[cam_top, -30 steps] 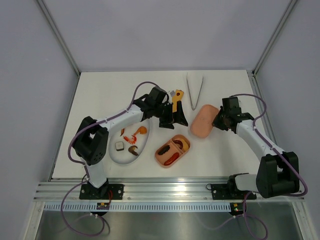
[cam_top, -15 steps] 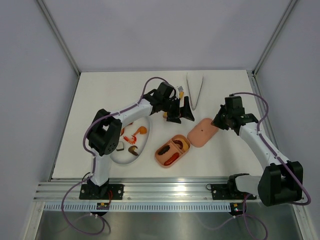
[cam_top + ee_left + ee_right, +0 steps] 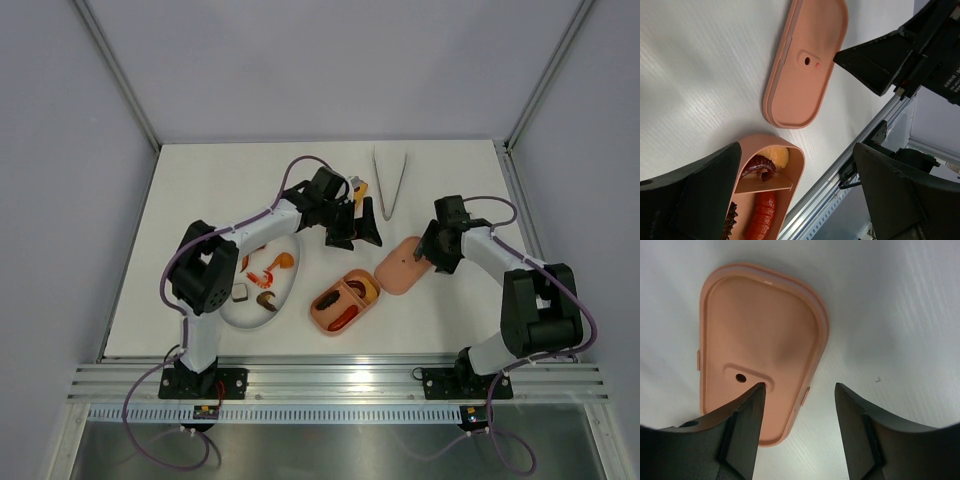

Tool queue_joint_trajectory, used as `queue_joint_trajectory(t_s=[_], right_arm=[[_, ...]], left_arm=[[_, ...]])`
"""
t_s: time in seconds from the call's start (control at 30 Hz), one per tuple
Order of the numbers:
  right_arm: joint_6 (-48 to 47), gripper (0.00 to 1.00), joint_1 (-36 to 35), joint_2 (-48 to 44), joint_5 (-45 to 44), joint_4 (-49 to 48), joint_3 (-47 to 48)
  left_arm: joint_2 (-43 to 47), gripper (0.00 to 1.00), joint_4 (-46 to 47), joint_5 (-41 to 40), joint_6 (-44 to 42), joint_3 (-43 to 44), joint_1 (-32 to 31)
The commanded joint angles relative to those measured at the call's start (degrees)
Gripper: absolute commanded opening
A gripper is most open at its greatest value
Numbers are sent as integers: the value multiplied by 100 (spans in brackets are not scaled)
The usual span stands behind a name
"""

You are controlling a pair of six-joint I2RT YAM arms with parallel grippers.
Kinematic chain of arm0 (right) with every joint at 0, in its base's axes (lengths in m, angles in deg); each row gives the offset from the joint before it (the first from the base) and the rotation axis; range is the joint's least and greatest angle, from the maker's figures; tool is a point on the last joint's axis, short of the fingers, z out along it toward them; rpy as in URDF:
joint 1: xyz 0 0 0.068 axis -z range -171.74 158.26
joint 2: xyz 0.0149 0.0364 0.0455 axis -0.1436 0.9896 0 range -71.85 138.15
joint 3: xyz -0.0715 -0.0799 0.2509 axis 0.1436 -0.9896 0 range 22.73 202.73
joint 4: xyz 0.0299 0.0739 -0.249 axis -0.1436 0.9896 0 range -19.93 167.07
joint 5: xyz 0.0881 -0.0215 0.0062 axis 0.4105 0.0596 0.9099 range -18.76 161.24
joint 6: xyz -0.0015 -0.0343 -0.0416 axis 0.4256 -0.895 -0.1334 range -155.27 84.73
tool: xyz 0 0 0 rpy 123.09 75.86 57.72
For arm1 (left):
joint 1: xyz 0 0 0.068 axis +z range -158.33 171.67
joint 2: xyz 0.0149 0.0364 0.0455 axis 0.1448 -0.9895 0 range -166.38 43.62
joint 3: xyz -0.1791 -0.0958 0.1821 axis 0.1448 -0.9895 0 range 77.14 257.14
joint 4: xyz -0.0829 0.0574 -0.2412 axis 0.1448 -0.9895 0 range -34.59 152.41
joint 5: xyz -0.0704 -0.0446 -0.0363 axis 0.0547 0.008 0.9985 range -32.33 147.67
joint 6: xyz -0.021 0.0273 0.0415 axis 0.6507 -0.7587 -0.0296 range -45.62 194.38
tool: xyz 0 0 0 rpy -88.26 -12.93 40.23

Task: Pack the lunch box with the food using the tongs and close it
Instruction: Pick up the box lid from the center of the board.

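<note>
Same white counter (image 3: 200,200), same layout, bar one move. Swung the right arm (image 3: 485,245) inward and down over the last second. Shifted the left arm (image 3: 250,228) only slightly, toward the back. No change on the oval plate (image 3: 245,315).

Brought the lid (image 3: 402,264) in from further back and right, then laid it flat just beside the tray (image 3: 798,167), near it but not on it.

Right jaws: clamped on the lid's edge a second ago, now parted partway and gripping nothing. One finger over the lid, the other off its edge; touching or not, cannot tell.

Left jaws: spread as wide as before, empty, hovering just behind tray and lid.

Tongs (image 3: 387,205) lying loose near the back of the counter, in neither jaws.

Already in the tray: a red sausage (image 3: 762,220) in one compartment, a dark red curl (image 3: 760,167) and a yellowish piece (image 3: 776,156) in the other.

Waiting on the plate: a shrimp (image 3: 262,277), a carrot stick (image 3: 283,262), a cube (image 3: 238,292), a brown curl (image 3: 267,298).

Reads as parking the lid within easy reach rather than closing: box open, packing unfinished. Likely next: picking up the tongs, moving the remaining pieces across, then lifting the lid onto the tray.
</note>
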Motion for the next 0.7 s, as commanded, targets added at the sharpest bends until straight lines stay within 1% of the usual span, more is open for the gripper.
queue_joint_trajectory(t_s=[0.0,0.13,0.2,0.23,0.27,0.37,0.4,0.47,0.5,0.6,0.63,0.67], right_arm=[[89,65,126,261,-247,-331,79],[116,64,302,525,-133,-630,-9],[90,61,416,692,-19,-849,-35],[98,59,442,745,51,-911,-53],[98,55,503,850,104,-982,-53],[142,47,557,938,140,-1175,-97],[159,40,565,939,140,-1237,-132],[212,30,583,913,140,-1316,-211],[221,21,583,895,131,-1334,-229],[247,6,601,833,104,-1352,-282],[256,0,601,807,96,-1343,-290],[239,0,601,746,87,-1343,-308]], left_arm=[[413,99,-11,-213,-130,-36,11],[484,99,-108,-320,-200,-10,11],[519,99,-160,-363,-218,-19,11],[528,99,-169,-381,-227,-27,11],[528,99,-178,-399,-227,-27,11],[545,99,-196,-399,-236,-62,11],[554,99,-187,-407,-227,-80,2],[546,99,-187,-408,-227,-115,11],[546,99,-178,-408,-218,-124,2],[537,99,-178,-399,-218,-124,11],[519,99,-178,-399,-218,-107,11],[510,99,-170,-390,-209,-106,2]])
